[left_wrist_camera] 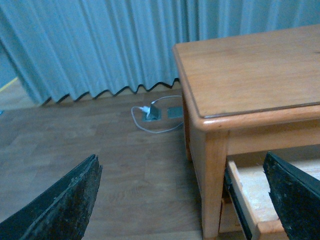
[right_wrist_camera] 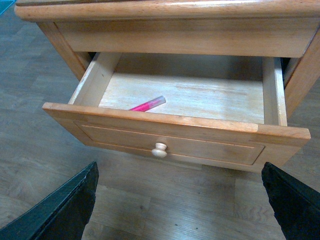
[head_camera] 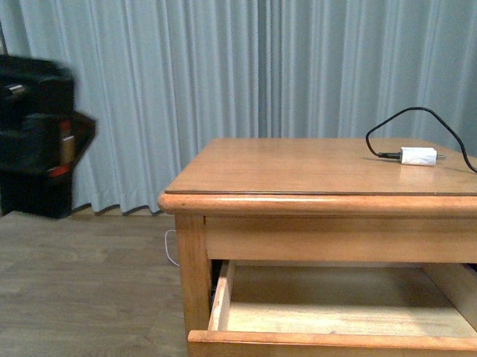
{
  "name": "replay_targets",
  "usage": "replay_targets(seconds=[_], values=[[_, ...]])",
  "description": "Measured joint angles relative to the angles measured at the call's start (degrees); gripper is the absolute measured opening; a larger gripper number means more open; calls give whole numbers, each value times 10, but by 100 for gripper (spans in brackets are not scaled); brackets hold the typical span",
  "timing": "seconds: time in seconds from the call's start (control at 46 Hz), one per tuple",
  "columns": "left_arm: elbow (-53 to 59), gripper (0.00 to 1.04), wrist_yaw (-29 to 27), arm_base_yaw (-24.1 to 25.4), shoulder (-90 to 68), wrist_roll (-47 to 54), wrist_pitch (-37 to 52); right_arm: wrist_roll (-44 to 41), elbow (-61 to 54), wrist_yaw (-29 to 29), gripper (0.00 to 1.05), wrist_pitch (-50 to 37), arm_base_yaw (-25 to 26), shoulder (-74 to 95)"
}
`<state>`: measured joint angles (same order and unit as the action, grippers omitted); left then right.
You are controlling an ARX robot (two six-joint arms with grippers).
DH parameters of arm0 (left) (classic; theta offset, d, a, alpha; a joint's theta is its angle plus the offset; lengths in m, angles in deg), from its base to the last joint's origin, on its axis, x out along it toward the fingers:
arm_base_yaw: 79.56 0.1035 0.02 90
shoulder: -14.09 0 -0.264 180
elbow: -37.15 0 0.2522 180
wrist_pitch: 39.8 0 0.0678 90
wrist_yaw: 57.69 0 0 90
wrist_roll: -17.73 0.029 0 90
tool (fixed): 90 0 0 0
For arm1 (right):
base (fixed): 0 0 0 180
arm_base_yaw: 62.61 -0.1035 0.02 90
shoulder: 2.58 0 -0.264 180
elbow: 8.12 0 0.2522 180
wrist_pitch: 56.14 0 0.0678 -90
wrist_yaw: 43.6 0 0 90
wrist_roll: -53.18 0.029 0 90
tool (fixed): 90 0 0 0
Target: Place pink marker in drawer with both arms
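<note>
L tool (left_wrist_camera: 180, 159) & R tool (right_wrist_camera: 179, 167) released, wide; R faces open drawer (right_wrist_camera: 200, 145); pink marker (right_wrist_camera: 147, 105) inside.

The pink marker (right_wrist_camera: 148, 104) lies inside the open drawer (right_wrist_camera: 200, 124) beneath the worktop (head_camera: 301, 168); a charger plug (head_camera: 418, 156) sits on the worktop at frame right.

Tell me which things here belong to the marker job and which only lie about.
Job: pink marker, lying inside the open drawer.
Lying about: white charger with black cable on the table; floor socket.
</note>
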<state>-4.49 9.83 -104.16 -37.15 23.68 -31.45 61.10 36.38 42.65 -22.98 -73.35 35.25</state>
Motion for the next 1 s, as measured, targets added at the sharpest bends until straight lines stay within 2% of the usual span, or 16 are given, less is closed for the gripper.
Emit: replay_targets(seconds=[0.195,0.413,0.521,0.738,0.912,0.999], values=[[87,99,-16,20,118,-99,-82,0,0,0,96,0,0,0],[93,98,-11,23,124,-123,-81,0,0,0,96,0,0,0],[132,80,36,50,146,-89,-9,0,0,0,96,0,0,0],[183,46,90,108,203,-70,-10,0,0,0,96,0,0,0],[218,5,138,156,261,-64,-30,0,0,0,96,0,0,0],[229,4,153,171,281,-64,-40,0,0,0,96,0,0,0]])
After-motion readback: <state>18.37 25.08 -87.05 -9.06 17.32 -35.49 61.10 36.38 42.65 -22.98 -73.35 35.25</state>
